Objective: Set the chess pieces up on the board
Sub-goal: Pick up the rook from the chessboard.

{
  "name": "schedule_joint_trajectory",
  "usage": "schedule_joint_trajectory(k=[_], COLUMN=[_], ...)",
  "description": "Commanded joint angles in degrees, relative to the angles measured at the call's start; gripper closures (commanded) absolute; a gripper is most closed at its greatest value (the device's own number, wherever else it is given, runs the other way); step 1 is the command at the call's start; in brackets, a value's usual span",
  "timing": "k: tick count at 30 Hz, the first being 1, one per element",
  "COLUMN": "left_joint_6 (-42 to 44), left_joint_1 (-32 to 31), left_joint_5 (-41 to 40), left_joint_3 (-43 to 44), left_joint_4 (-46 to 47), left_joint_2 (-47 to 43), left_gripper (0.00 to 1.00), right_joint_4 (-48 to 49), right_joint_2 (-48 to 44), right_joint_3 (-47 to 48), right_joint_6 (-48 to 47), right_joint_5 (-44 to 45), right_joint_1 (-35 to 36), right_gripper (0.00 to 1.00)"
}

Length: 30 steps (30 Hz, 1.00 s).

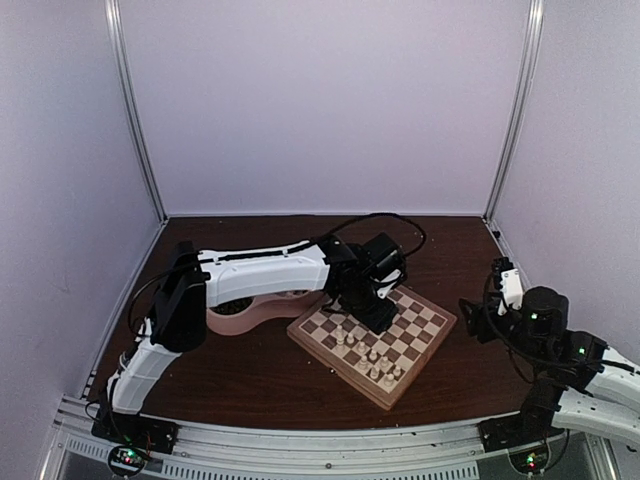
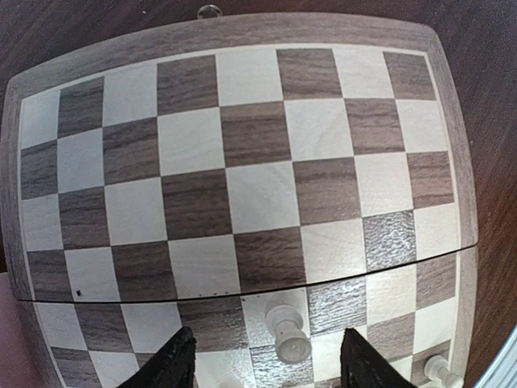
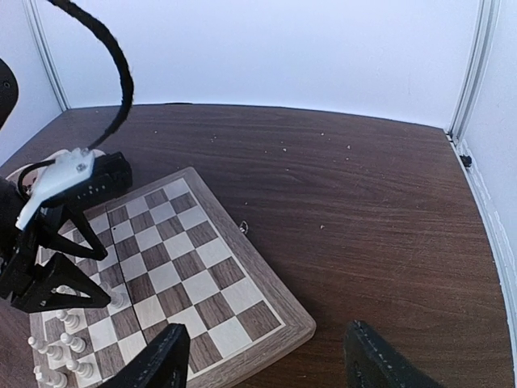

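Left wrist view: the left gripper [image 2: 271, 368] is seen held wide over the board [image 2: 242, 162]. A cream-white piece [image 2: 287, 333] is framed roughly midway between the jaws and is touched by neither finger. Checkered squares are spread out ahead of the fingertips. From the right wrist, the right gripper [image 3: 266, 364] is shown spread wide too, with nothing gripped. The board's near corner is caught just ahead and left of its jaws, and more cream-white pieces [image 3: 74, 343] are grouped farther left.

board [image 2: 258, 162] ahead of left gripper [image 2: 266, 365]: grained wood, satin sheen | chess piece [image 2: 287, 333] between its fingers [image 2: 174, 368]: smooth, glossy | table [image 3: 363, 186]: dark wood grain
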Motion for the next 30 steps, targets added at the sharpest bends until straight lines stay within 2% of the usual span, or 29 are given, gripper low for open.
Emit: schedule_joint_trajectory(k=[1, 12, 18, 24, 30], left_joint_6=[0.7, 1.6, 1.8, 1.1, -0.2], left_joint_1=[-0.7, -0.9, -1.3, -1.3, -0.4], left_joint_5=[-1.8, -2.0, -2.9, -6.4, -9.3], left_joint_3=[1.4, 1.5, 1.3, -1.8, -14.4], left_joint_4=[1.9, 2.3, 2.4, 3.1, 10.5], left_joint_2=[1.6, 2.4, 1.2, -3.2, -13.8], left_gripper=[0.41, 0.69, 0.91, 0.95, 0.95], right_joint_4=[1.3, 2.1, 2.3, 2.2, 2.2], right_joint_2=[-0.4, 2.3, 3.2, 3.6, 3.6], right_joint_3=[-0.7, -0.1, 0.1, 0.2, 0.1], right_joint_6=[0.6, 0.9, 1.0, 1.1, 1.1], right_joint_5=[1.8, 2.3, 2.4, 2.7, 2.7], right_joint_1=[0.0, 0.1, 0.1, 0.1, 0.1], right_gripper=[0.32, 0.29, 0.28, 0.27, 0.27])
